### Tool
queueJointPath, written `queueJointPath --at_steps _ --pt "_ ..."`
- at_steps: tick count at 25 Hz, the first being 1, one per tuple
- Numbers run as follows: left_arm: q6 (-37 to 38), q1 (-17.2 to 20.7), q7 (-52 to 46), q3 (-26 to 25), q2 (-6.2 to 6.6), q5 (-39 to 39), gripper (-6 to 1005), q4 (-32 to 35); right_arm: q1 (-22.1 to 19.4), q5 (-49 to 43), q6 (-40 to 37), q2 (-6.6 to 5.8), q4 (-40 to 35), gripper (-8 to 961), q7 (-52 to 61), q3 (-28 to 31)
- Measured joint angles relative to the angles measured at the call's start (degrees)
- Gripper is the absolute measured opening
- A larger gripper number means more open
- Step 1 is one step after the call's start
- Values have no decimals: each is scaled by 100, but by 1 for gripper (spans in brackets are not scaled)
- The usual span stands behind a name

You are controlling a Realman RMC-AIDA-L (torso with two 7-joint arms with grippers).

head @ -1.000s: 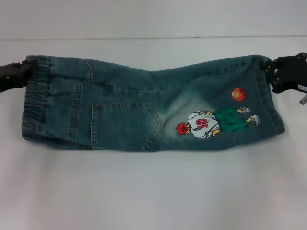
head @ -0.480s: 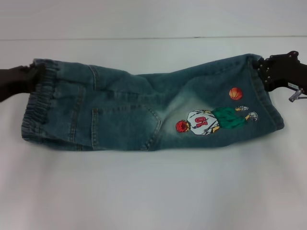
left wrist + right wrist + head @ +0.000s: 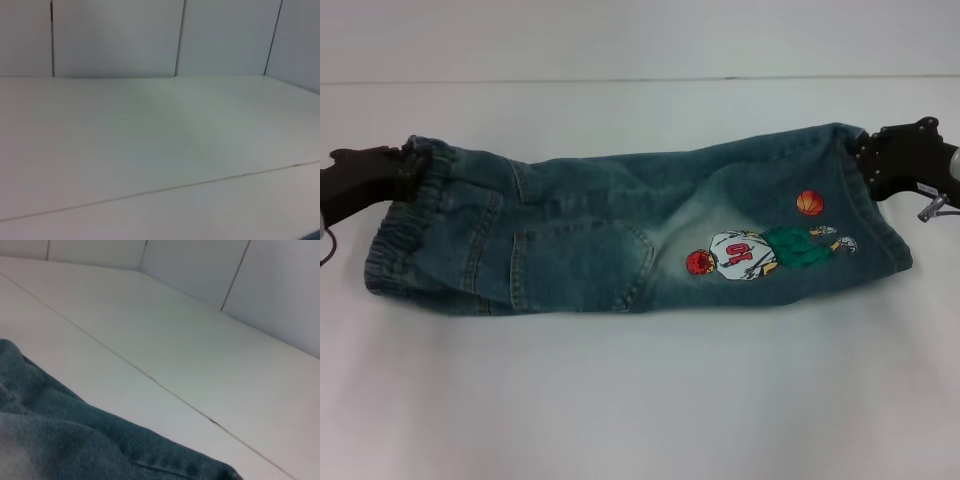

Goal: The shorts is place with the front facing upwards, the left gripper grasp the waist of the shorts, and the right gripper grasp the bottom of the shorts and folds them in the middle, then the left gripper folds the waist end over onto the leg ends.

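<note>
We are holding the shorts point(image 3: 630, 235) stretched between us, left gripper point(image 3: 392, 172) pinching the waist point(image 3: 405, 225), right gripper point(image 3: 868, 155) pinching the leg ends point(image 3: 875, 215), mid lengthwise fold, needing lowering next.

One pair of denim shorts point(image 3: 620, 235) lies across one white table point(image 3: 640, 400), held between two black grippers: the left gripper point(image 3: 398, 172) at the left end and the right gripper point(image 3: 865, 152) at the right. The shorts carry one printed cartoon player point(image 3: 760, 254) and one orange basketball point(image 3: 809, 203).
</note>
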Motion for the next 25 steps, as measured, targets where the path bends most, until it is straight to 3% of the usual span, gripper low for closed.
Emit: queueJointPath --at_steps 10,11,14,21,25 --pt "-291 -86 217 38 -6 -25 113 -87 68 69 171 0 150 32 15 -80" --pt "-330 -84 211 37 -6 -25 118 -87 72 69 195 0 157 55 13 -104" --pt "-522 -91 187 76 -6 17 338 -114 80 69 282 0 160 123 19 -175" --pt "-826 -119 181 343 1 346 472 -161 79 101 402 6 160 383 41 -177" --pt "-835 -82 163 290 3 362 548 -85 26 249 389 9 160 580 15 -211"
